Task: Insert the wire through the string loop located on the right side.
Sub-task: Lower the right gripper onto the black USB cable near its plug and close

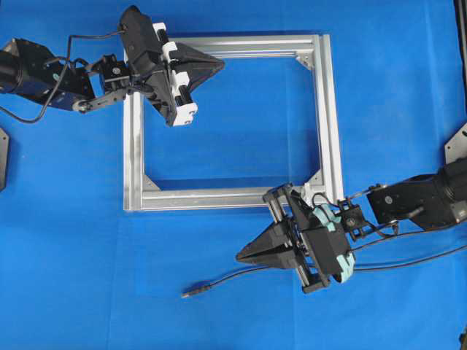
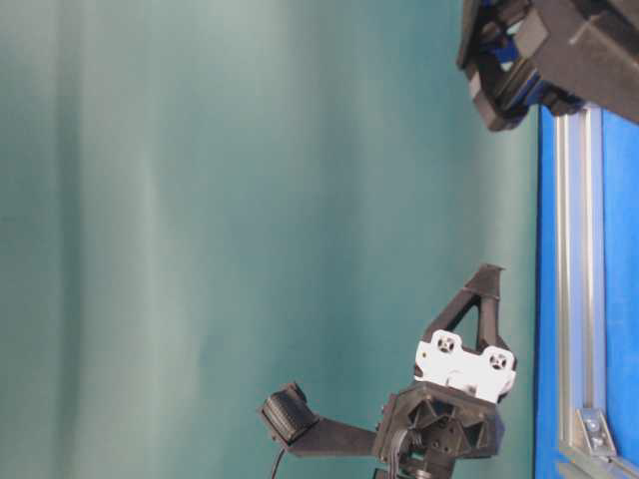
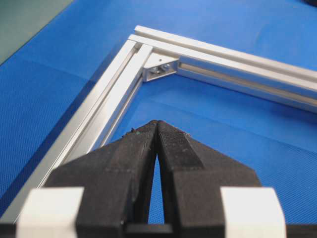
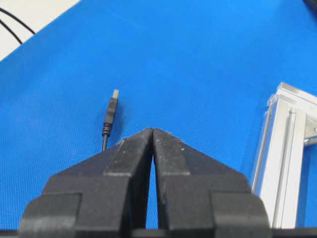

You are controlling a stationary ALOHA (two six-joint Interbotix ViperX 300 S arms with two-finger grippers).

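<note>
The wire [image 1: 241, 275] lies on the blue mat below the frame, its slim plug tip [image 1: 188, 294] pointing left; in the right wrist view the plug [image 4: 112, 108] rests just ahead and left of the fingertips. My right gripper [image 1: 239, 257] is shut and empty, hovering above the wire's free end, tips pointing left. My left gripper [image 1: 221, 64] is shut and empty over the frame's upper left part. A small whitish bit [image 1: 319, 195] at the frame's lower right corner may be the string loop; I cannot tell.
A square silver aluminium frame [image 1: 226, 198] lies flat mid-table, with corner brackets [image 3: 161, 69]. Its bar [image 4: 277, 148] runs right of the right gripper [image 4: 152, 130]. The left gripper [image 3: 157, 122] points toward a frame corner. Arm cables [image 1: 408, 259] trail right.
</note>
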